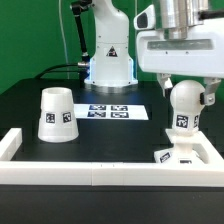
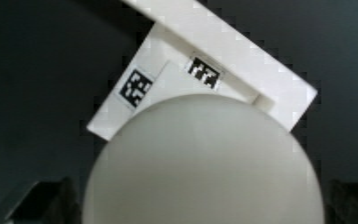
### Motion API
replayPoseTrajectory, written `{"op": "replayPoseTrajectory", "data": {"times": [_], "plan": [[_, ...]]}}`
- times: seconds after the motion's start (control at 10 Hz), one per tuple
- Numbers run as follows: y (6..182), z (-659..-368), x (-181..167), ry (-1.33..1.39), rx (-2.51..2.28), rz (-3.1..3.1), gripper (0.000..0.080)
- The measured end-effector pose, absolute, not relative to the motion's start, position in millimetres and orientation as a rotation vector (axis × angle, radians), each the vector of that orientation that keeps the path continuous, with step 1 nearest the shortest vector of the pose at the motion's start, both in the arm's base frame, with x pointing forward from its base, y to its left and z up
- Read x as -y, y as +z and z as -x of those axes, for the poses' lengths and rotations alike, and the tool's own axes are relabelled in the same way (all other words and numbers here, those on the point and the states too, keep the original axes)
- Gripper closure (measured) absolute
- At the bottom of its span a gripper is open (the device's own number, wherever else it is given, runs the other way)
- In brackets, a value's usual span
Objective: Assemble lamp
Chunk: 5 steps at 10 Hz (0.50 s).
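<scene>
Along the front edge runs the white border rail (image 1: 100,178); just behind it, at the exterior view's right, lies the flat base (image 1: 192,157), with the bulb (image 1: 184,120) upright over it; the gripper (image 1: 187,86) straddles the ball head, though whether its fingers (image 2: 41,203) pinch it I cannot tell; the shade (image 1: 55,113) stands toward the left; farther back the marker board (image 1: 110,111) lies flat.
</scene>
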State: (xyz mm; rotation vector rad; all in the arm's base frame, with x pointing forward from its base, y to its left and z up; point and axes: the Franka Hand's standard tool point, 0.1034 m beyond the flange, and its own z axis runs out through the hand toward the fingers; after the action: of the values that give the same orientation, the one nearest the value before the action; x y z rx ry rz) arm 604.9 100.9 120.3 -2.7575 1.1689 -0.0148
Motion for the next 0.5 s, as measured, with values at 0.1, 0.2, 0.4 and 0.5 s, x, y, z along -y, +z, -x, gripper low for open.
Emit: {"op": "replayPoseTrajectory", "data": {"times": [0.1, 0.2, 0.4, 0.5], "plan": [[119.8, -604.8, -101.4, -0.026, -1.087, 2.787, 0.0101], [118.8, -604.5, -100.4, -0.037, -1.004, 2.817, 0.0101], [118.8, -604.5, -100.3, -0.055, -0.778, 2.890, 0.0101], [118.7, -604.5, -100.3, -0.060, -0.719, 2.906, 0.0101]]}}
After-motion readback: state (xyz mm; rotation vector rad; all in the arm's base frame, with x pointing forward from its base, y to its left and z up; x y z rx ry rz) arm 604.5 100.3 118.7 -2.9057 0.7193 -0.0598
